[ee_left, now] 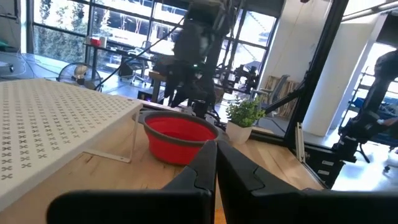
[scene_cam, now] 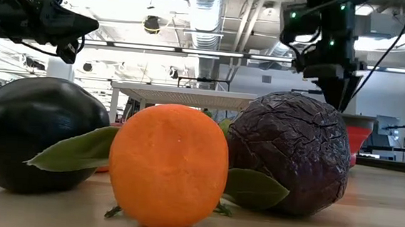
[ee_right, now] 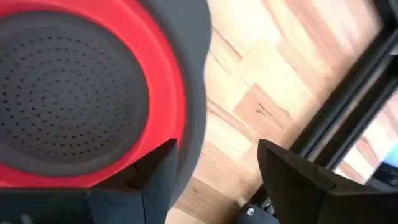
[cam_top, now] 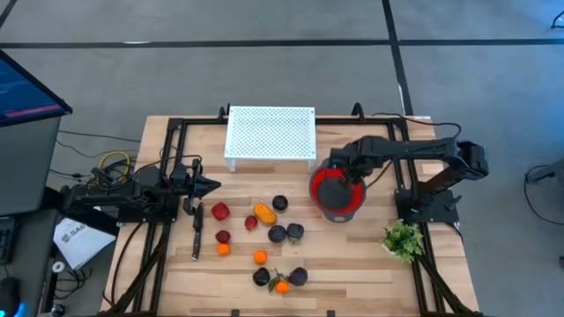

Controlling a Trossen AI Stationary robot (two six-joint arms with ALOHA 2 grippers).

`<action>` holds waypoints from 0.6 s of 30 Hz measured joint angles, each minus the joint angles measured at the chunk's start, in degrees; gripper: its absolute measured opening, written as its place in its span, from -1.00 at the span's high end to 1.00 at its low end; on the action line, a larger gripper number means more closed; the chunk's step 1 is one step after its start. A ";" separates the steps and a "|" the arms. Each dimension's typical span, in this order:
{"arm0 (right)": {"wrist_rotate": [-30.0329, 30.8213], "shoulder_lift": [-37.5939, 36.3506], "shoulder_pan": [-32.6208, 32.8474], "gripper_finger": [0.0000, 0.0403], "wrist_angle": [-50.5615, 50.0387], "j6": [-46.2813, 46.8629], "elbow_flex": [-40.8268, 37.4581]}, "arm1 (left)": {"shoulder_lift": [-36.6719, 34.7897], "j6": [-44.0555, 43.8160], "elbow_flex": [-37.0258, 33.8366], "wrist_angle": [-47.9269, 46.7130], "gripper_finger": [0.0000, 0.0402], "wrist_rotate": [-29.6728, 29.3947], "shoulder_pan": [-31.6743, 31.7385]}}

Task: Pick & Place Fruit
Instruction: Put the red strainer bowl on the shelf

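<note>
The right claw (cam_top: 345, 176) hangs over the red round bowl with grey rim (cam_top: 319, 195), fingers spread and seemingly empty, though its tips are partly out of sight. The small toy fruits (cam_top: 264, 239) lie scattered on the wooden worktop (cam_top: 352, 264), between the arms and toward the left claw (cam_top: 210, 185), which is clenched and nearer them. The oblong orange-yellow piece (cam_top: 263, 212) lies diagonally. Open room surrounds the fruits.
</note>
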 joint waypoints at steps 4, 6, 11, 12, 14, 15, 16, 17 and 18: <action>-5.16 0.11 -4.41 0.00 4.66 -5.23 -2.84 | 0.00 -1.61 0.01 0.12 0.97 0.01 0.00; -5.15 0.28 -5.90 0.05 6.42 -6.65 -3.97 | 0.00 -1.69 0.00 0.21 0.97 0.01 0.00; -6.67 0.34 -8.36 0.21 10.62 -8.79 -7.02 | 0.00 -1.75 0.01 0.39 0.97 0.00 0.00; -7.36 0.33 -8.71 0.24 11.33 -9.19 -7.42 | 0.00 -1.74 0.01 0.40 0.97 0.00 0.00; -9.40 0.34 -9.19 0.33 13.45 -10.28 -8.39 | 0.00 -1.74 0.01 0.40 0.97 0.01 0.00; -9.93 0.34 -9.21 0.37 14.23 -10.52 -8.79 | 0.00 -1.75 0.01 0.42 0.97 -0.01 0.00; -10.49 0.34 -9.21 0.42 14.82 -10.87 -9.16 | 0.00 -1.75 0.01 0.42 0.97 0.01 0.00; -10.86 0.34 -9.21 0.47 15.15 -11.21 -9.48 | 0.00 -1.74 0.00 0.42 0.97 0.01 0.00; -10.95 0.34 -9.12 0.52 15.15 -11.47 -9.67 | 0.00 -1.74 -0.01 0.42 0.97 0.01 0.00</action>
